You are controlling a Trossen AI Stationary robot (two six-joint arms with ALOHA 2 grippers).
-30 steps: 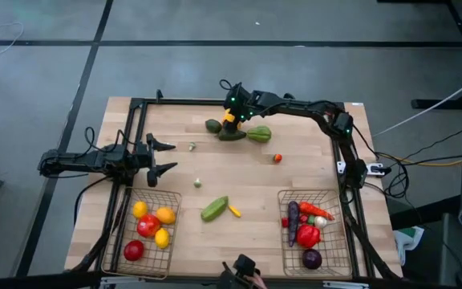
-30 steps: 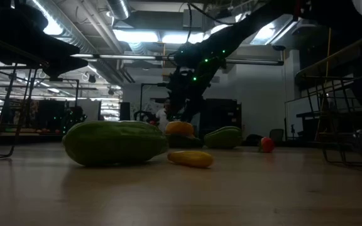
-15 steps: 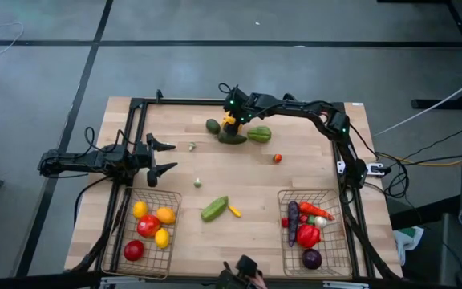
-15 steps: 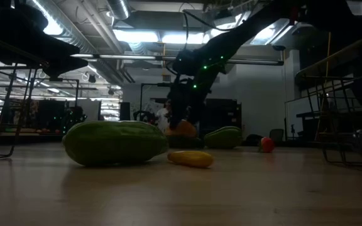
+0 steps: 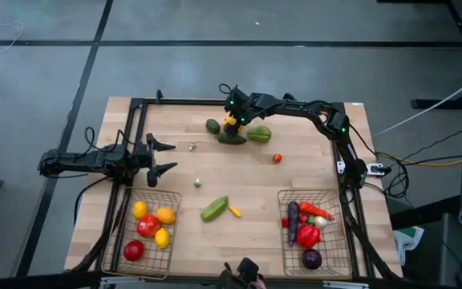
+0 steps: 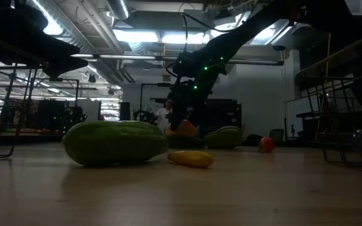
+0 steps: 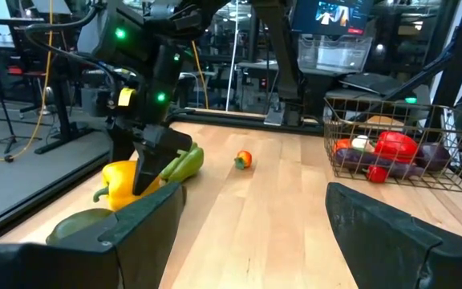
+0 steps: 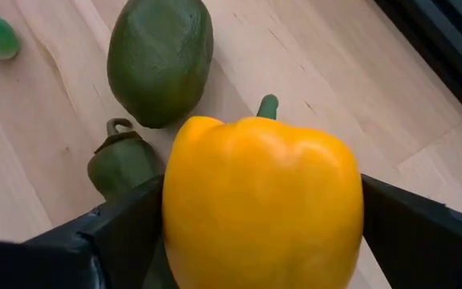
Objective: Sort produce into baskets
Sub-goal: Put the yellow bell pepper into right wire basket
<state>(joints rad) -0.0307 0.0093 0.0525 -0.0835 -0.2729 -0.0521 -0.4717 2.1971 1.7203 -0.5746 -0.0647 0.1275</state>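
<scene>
Clamped between the fingers of the right claw (image 5: 231,122) is a yellow pepper (image 8: 263,201), held at the far side of the table (image 5: 239,181), its green stem pointing away from the wrist. Just past the pepper on the wood, a dark green avocado (image 8: 160,58) and a small dark green pepper (image 8: 121,164) are seen, the two close together. Beside the right claw in the high view, a light green squash (image 5: 259,134) lies, and a small red-orange piece (image 5: 277,158) sits apart from it toward the right side.

The left claw (image 5: 163,156) is held over the left edge of the table, its fingers spread apart and nothing between them. A tiny pale piece (image 5: 192,146) and another (image 5: 196,183) rest near it on the wood.

Near the middle of the table, toward the front, a green cucumber (image 5: 214,209) lies with a small yellow piece (image 5: 234,211) just beside it.

The left basket (image 5: 127,241) at the front left is filled with red, orange and yellow produce. The right basket (image 5: 339,245) at the front right is loaded with a purple eggplant (image 5: 293,221), a carrot (image 5: 314,210), a red pepper (image 5: 308,235) and a dark purple round piece (image 5: 313,258).
</scene>
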